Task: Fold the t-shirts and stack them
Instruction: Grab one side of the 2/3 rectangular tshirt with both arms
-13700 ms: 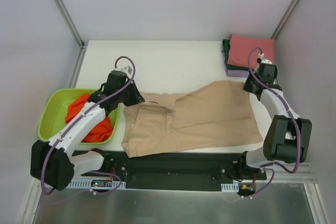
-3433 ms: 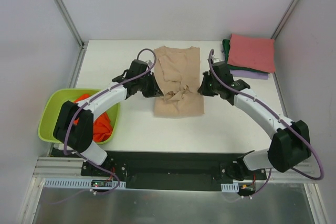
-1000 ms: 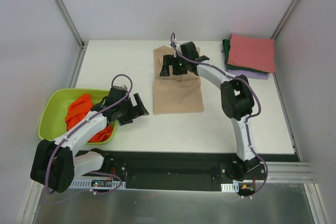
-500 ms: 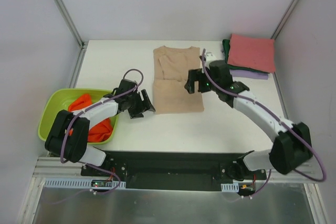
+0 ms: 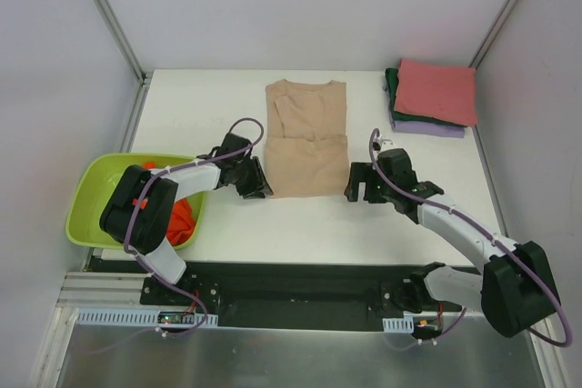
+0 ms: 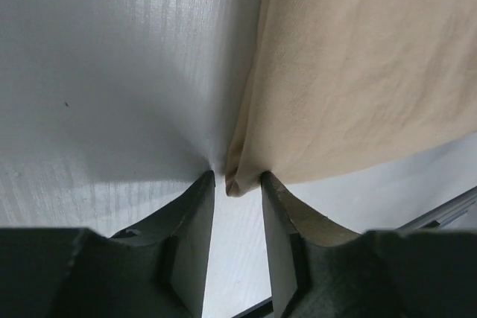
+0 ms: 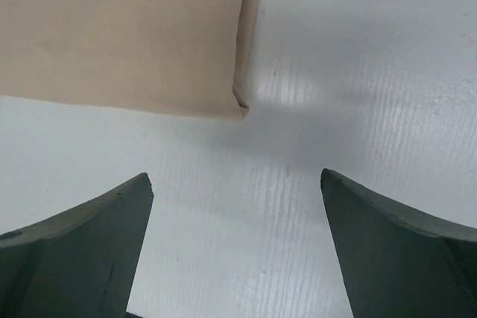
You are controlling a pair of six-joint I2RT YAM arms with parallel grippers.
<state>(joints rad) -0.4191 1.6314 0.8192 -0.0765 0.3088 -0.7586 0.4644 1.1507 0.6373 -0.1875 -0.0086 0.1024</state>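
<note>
The beige t-shirt [image 5: 307, 138] lies folded into a long strip in the middle of the table, collar at the far end. My left gripper [image 5: 259, 186] sits at its near left corner. In the left wrist view the jaws [image 6: 237, 178] have drawn in on that corner of the beige cloth [image 6: 358, 72], which fills almost all the gap between the tips. My right gripper [image 5: 357, 184] stands wide open just off the near right corner [image 7: 238, 108], holding nothing. An orange t-shirt [image 5: 185, 217] lies crumpled in the basin, partly hidden by the left arm.
A lime-green basin [image 5: 86, 193] sits at the left edge of the table. Folded shirts are stacked at the far right corner, pinkish-red [image 5: 438, 90] on top, dark green [image 5: 391, 88] and lavender [image 5: 427, 129] below. A black rail runs along the near edge.
The left gripper slid right to the beige shirt's near left corner and narrowed from wide open. The right arm drew back from the far end to the near right corner, still open.
</note>
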